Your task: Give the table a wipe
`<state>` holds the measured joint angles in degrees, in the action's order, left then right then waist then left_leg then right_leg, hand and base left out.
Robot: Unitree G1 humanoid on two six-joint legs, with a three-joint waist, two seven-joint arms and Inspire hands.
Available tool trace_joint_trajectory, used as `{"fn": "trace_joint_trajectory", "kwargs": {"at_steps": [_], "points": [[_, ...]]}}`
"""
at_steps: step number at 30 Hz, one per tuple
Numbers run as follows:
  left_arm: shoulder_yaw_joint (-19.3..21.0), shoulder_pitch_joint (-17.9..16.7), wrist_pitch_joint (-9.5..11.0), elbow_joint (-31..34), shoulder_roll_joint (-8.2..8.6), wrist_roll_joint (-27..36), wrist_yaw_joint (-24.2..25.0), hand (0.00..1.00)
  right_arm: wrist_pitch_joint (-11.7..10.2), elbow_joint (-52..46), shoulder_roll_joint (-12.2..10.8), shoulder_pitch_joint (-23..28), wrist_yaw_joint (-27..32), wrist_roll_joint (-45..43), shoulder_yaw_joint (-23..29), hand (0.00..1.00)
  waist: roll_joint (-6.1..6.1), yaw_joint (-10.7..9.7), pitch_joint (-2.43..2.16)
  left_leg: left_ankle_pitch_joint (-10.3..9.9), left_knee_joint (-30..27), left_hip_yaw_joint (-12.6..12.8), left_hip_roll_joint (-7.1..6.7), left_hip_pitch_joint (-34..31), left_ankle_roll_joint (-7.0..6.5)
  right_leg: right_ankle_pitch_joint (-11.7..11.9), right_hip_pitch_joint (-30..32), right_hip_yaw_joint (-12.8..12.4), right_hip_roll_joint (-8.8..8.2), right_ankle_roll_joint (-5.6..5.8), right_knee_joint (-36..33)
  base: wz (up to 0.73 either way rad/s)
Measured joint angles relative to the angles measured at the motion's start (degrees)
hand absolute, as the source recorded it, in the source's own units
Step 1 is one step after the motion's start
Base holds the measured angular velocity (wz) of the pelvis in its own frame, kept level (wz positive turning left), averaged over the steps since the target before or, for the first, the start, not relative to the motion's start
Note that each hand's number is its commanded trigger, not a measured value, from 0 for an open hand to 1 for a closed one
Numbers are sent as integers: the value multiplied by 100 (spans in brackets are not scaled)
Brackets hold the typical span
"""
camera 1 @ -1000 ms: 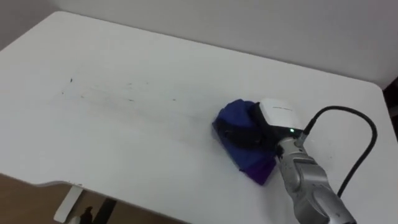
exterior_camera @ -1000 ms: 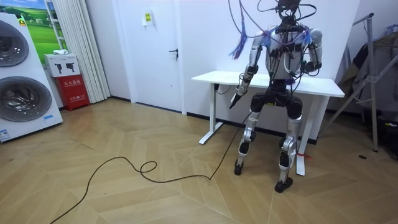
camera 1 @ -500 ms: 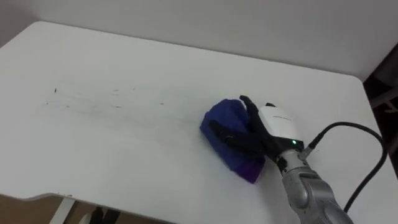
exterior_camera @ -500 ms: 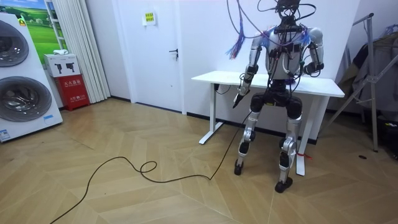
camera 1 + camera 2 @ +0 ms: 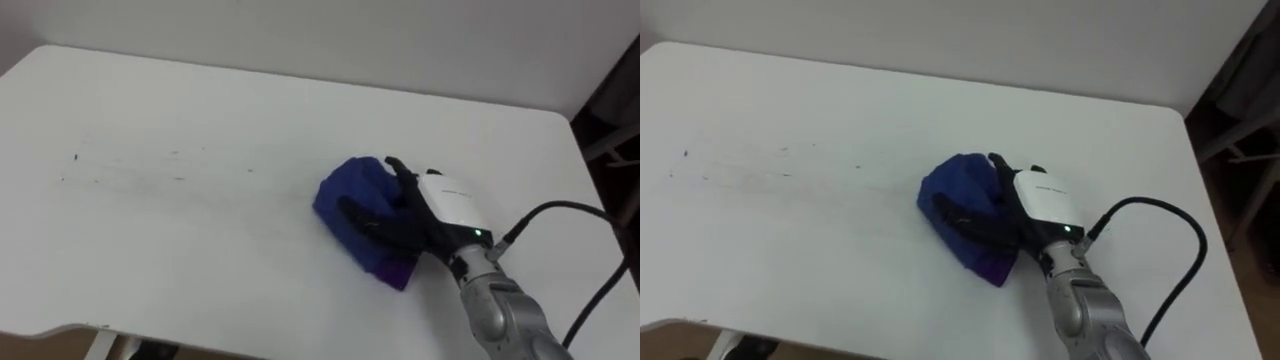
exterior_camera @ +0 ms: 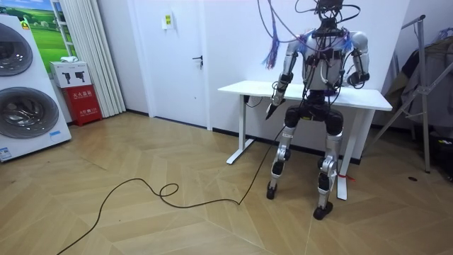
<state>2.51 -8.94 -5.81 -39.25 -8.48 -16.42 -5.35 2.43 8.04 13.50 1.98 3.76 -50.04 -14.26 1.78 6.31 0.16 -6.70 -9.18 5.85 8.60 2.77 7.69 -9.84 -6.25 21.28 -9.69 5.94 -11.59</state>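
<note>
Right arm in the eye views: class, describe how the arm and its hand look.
The right hand has black fingers and a white back plate with a small green light. Its forearm is silver-grey; a black cable loops from the wrist.

Yellow sign [image 6: 168, 20] on door [image 6: 180, 71], print too small, nothing else readable

The right hand [image 5: 428, 214] lies over the blue cloth [image 5: 345, 196] and hides the cloth's right part. Its forearm is cut off by the lower picture edge. The white table [image 5: 200, 260] runs out past the left and lower edges. Faint dark specks [image 5: 75, 157] on the tabletop are too small to identify. In the room view, the left hand [image 6: 273, 105] beside the table is too small to read.
</note>
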Motion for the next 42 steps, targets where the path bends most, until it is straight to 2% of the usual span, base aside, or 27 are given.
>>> {"fn": "trace_joint_trajectory", "kwargs": {"at_steps": [2, 5, 7, 10, 13, 17, 19, 23, 25, 29, 31, 36, 39, 42], "points": [[36, 18, 9, -1, 2, 8, 103, 0, 12, 3, 28, 3, -125, -6, 214, 0, -20, -61, 16, 2, 0, 16, -1, -9, -2, 0, 36, -28, -2, 0, -13, -5], [197, 3, 12, -8, -8, 7, 212, 0, 28, -17, 166, -4, -267, 93, 634, 0, -19, -151, 17, 2, 2, 67, -2, -8, -3, -1, 73, -82, -6, 2, -19, -9], [208, 2, 11, -8, -26, 8, 250, 0, 103, -30, 265, -10, -312, 100, 1002, 0, 34, -189, -1, 2, 8, 191, -2, 15, -4, -1, 129, -199, -6, 2, -28, -19], [250, -2, 10, -14, -45, 110, 387, 0, 215, -165, 271, -14, -323, 136, 1392, 0, 101, -260, 5, 3, 57, 270, -2, 91, -4, 1, 135, -293, -7, 4, -32, -16], [452, 1, 10, -20, -66, 120, 496, 0, 216, -180, 277, -19, -321, 281, 1757, 0, 182, -314, 0, 2, 63, 346, -2, 147, -4, 1, 139, -391, -7, 4, -34, -16], [701, -20, 5, -37, -93, 60, 615, 0, 277, -178, 335, -18, -315, 275, 2194, 0, 185, -447, 3, 2, 77, 392, -2, 196, -4, 1, 133, -430, -7, 4, -35, -7], [848, -69, -14, -13, -98, 51, 675, 0, 277, -174, 418, 11, -288, 338, 2510, 0, 173, -581, 11, 1, 77, 483, -2, 189, -6, 2, 142, -445, -7, 5, -21, 0], [1107, -87, -21, -9, -119, 51, 737, 0, 339, -83, 504, 47, -208, 647, 3036, 0, 171, -627, 10, -7, 75, 529, -2, 190, -16, 1, 212, -545, -8, 7, -37, -10], [1293, -87, -21, -8, -157, 50, 808, 0, 373, 41, 506, 71, -131, 798, 3359, 0, 175, -720, 8, -24, 76, 570, -2, 199, -41, 3, 212, -562, -10, 11, -43, -4], [1529, -163, -43, -9, -168, 50, 835, 0, 399, 135, 506, 233, 17, 809, 3646, 0, 199, -865, 9, -24, 77, 580, -2, 203, -42, 5, 223, -585, -11, 13, -45, -2], [1593, -201, -52, -9, -172, -1, 834, 0, 424, 370, 508, 272, 57, 822, 3836, 0, 215, -938, 11, -24, 77, 585, -2, 202, -42, 5, 239, -597, -11, 13, -59, -2], [1794, -205, -63, -6, -192, -137, 833, 0, 509, 931, 543, 360, 134, 1060, 4220, 0, 305, -975, 28, -25, 75, 673, -2, 258, -43, 3, 262, -691, -14, 15, -104, -8], [1915, -207, -89, -7, -235, -136, 834, 0, 523, 1538, 593, 373, 188, 1416, 4378, 0, 382, -1072, -8, -28, 75, 676, -1, 268, -44, 3, 253, -706, -12, 15, -106, 0], [1993, -206, -130, -6, -239, -135, 833, 0, 529, 2210, 661, 406, 250, 1600, 4540, 0, 374, -1103, -26, -53, 75, 678, 3, 276, -43, 4, 248, -720, -8, 16, -109, 0]]}}
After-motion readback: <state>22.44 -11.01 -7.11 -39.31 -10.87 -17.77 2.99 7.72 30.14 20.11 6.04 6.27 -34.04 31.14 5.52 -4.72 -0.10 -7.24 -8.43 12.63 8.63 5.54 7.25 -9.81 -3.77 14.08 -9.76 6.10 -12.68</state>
